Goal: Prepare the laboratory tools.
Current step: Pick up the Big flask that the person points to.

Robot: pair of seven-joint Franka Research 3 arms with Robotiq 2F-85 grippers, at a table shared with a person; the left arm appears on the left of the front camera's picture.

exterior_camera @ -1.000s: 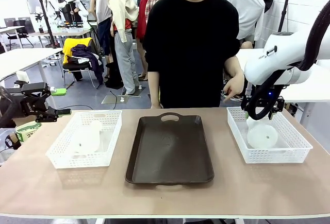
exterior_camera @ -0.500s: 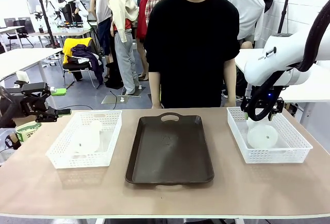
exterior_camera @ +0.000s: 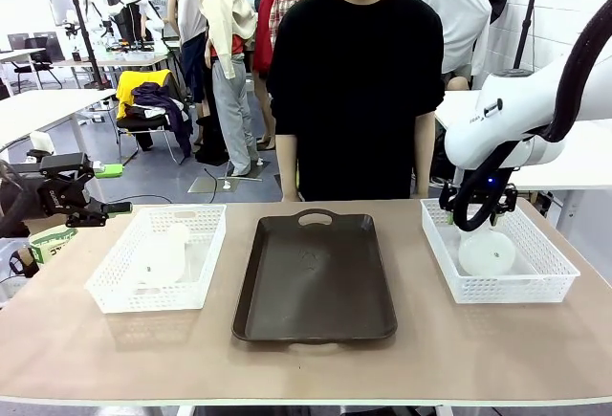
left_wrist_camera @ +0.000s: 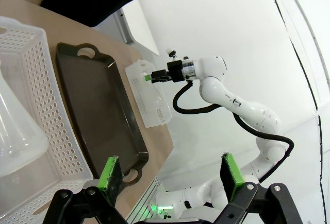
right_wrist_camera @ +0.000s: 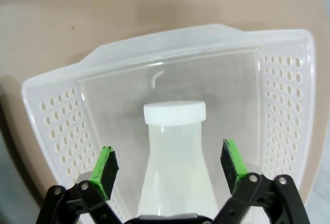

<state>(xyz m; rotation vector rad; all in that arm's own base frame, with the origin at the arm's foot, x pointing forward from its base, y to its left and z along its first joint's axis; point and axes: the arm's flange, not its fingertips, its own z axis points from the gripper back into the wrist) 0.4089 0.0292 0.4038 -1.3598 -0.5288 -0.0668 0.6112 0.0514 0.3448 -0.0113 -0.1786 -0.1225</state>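
Busy lab room behind, person standing at the far side of a tan counter [exterior_camera: 497, 354]. Dark tray [exterior_camera: 316, 277] at frame centre, nothing on it. White mesh left basket [exterior_camera: 143, 298] and right basket [exterior_camera: 507, 290] flank it, one frosted flask in each: left flask [exterior_camera: 163, 253], right flask [exterior_camera: 486, 253]. Both seem to lie on their sides, base toward the camera.

Right gripper [exterior_camera: 471, 217] hovers over the right basket. In its wrist view the green fingers [right_wrist_camera: 105, 165] stand wide on either side of the flask body, apart from it, with the white cap toward the upper middle of the frame. Left gripper [exterior_camera: 110, 189] hangs at the left edge of the frame, off the counter, fingers wide and holding nothing.

Judgement: the flasks look empty, so light. Stiff wall, smooth and sloped, so the pads could slip along the cone. Glass or plastic, cannot tell; treat as breakable. The neck just under the cap looks like the best hold: straight sides, and the cap lip acts as a stop. It may roll when nudged.
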